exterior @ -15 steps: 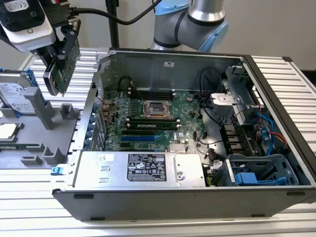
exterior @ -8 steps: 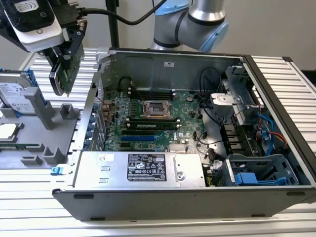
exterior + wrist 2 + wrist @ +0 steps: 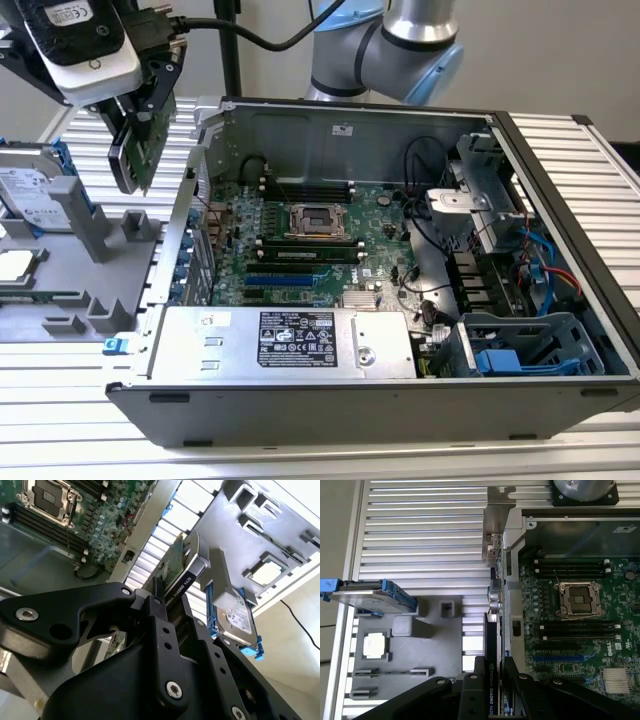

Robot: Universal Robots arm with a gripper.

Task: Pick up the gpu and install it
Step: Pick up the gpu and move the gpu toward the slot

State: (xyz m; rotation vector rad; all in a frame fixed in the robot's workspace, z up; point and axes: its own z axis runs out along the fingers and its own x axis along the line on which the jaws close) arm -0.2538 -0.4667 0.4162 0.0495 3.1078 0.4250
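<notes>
— Anything held in the gripper [image 3: 140, 115]?

— Yes: clamped on the gpu [image 3: 145, 150], black fingers [image 3: 160, 630] pressed to both faces of the card near one end (green board on one side, black cooler shroud on the other).

— And where, exactly?

— Up in the air, clear of the grey parts fixture [image 3: 60, 305], outside the open computer case [image 3: 350, 130], off to the exterior view's left of it. Not touching the case; just beside its end wall, judging by the first wrist view.

— Long axis?

— Runs out sideways from the fingertips, silver end bracket [image 3: 495, 525] at the far end. Lies roughly level under the gripper in the exterior view, running front to back.

— Relative to the motherboard [image 3: 385, 225]?

— Well apart from the blue expansion slots [image 3: 290, 270], toward the exterior view's left of them, with the case wall between. Seems to lie crosswise to the slots' run rather than along it.

— Anything else on the fixture?

— A hard drive [image 3: 30, 190] in a blue carrier, propped up, and a processor chip [image 3: 374, 645] lying in a recess; neither touched.

— Installed?

— No: lifted, not yet seated.
</notes>
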